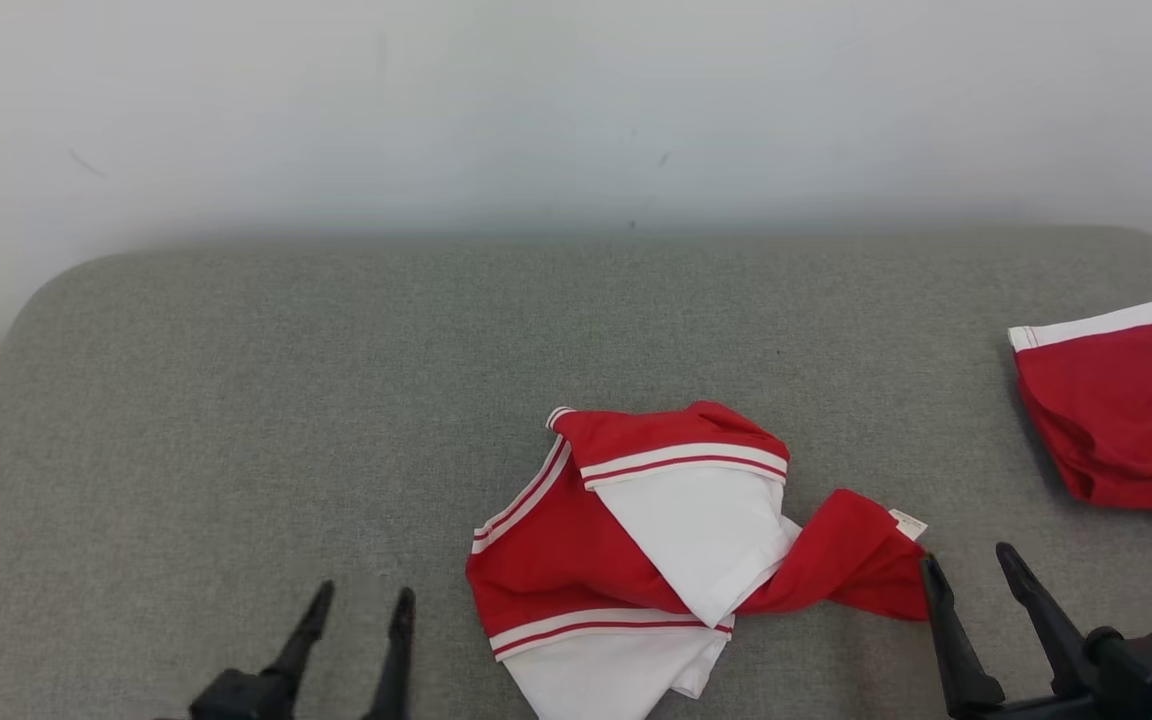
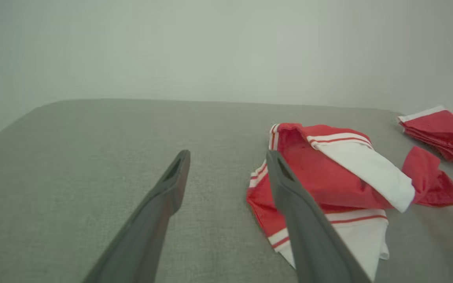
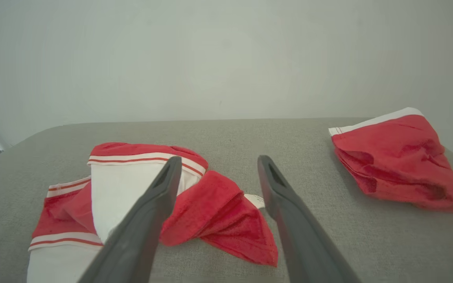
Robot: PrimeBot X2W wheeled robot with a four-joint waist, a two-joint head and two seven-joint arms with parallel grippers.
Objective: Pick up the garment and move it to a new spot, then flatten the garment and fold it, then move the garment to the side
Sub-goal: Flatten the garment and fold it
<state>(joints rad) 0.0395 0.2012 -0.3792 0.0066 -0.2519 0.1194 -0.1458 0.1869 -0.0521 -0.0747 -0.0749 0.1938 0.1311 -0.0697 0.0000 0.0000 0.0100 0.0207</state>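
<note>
The left hand (image 1: 363, 594) sits low on the robot's left. Its two long dark fingers (image 1: 294, 640) are spread apart, pointing forward and leaning slightly toward the right hand (image 1: 966, 558). The right hand sits low on the opposite side, reaching a little further forward than the left. Its fingers are likewise spread wide and tilt back toward the left hand. In each wrist view the pair rises as an open V with the tips well apart.

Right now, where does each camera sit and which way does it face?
Head view: on the head, facing down at cushion, crumpled garment, open left gripper, open right gripper.
Left wrist view: along its fingers; garment to their right.
Right wrist view: along its fingers; garment left, folded red piece right.
Shared: all show both pieces.
</note>
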